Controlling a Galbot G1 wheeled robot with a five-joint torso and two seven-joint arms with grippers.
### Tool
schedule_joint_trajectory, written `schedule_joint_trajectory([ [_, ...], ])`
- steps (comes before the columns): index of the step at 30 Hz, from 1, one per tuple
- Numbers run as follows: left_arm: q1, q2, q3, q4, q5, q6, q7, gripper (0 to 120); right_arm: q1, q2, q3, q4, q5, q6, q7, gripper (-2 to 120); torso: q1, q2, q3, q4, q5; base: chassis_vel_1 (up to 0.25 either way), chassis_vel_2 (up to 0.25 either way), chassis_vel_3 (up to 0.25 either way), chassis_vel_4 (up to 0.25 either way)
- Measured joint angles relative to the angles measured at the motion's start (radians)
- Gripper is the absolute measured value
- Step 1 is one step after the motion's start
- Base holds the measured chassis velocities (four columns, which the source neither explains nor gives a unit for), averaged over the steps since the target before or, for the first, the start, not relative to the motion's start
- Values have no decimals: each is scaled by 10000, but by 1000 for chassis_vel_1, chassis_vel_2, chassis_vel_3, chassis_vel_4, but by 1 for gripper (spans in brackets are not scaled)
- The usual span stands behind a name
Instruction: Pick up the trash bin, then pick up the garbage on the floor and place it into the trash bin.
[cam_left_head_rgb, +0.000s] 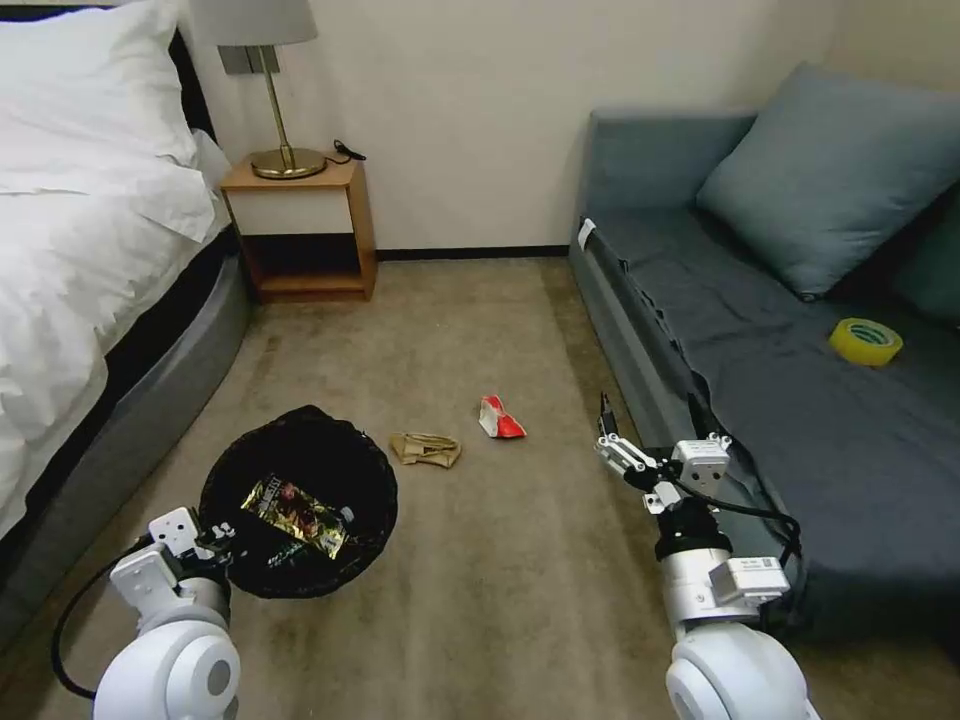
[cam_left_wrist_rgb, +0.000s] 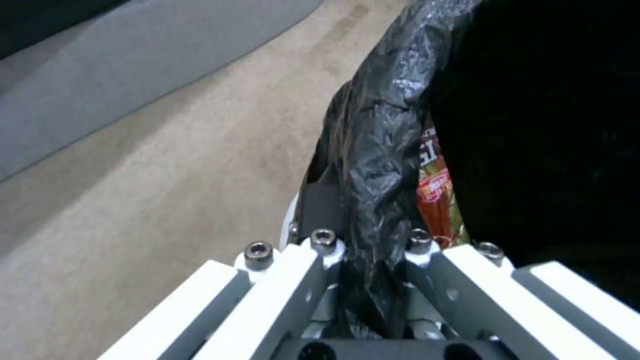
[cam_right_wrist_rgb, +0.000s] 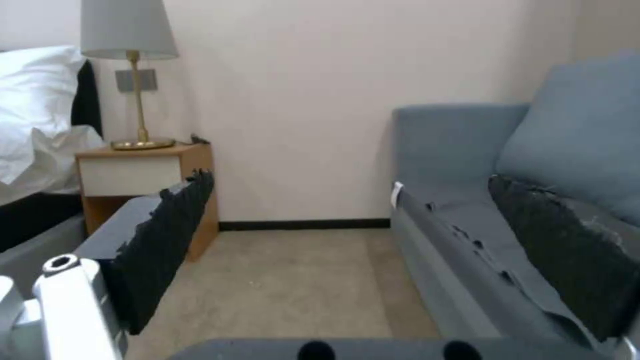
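left tool (cam_left_wrist_rgb: 363, 260) clamped on trash bin (cam_left_head_rgb: 300, 500) rim, right tool (cam_right_wrist_rgb: 347, 260) spread — raised

Both arms were glossy white, ending in rounded joint housings with grey circular caps, and a black cable looped out beside each wrist. The left gripper (cam_left_wrist_rgb: 373, 280) had white bar-shaped links fastened with dark hex-socket screws just behind its fingers. The right gripper (cam_left_head_rgb: 612, 432) carried black, rough-edged pads (cam_right_wrist_rgb: 167, 240) on its fingers, with a white boxy module and a small labelled block farther back along the arm.
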Motion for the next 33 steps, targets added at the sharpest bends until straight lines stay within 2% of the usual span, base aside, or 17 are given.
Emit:
schedule_joint_trajectory([
  [13, -168, 7, -138, 196, -97, -1, 0, 3, 281, -70, -142, -247, 97, -29, -29, 100, 1, -1, 1, -1, 1, -188, 192, 195, -195],
  [33, -260, -25, -347, 255, -206, -4, -22, 3, 752, -245, -368, -659, 247, -116, -130, 100, 1, -1, 1, 0, 0, -135, 129, 138, -123],
])
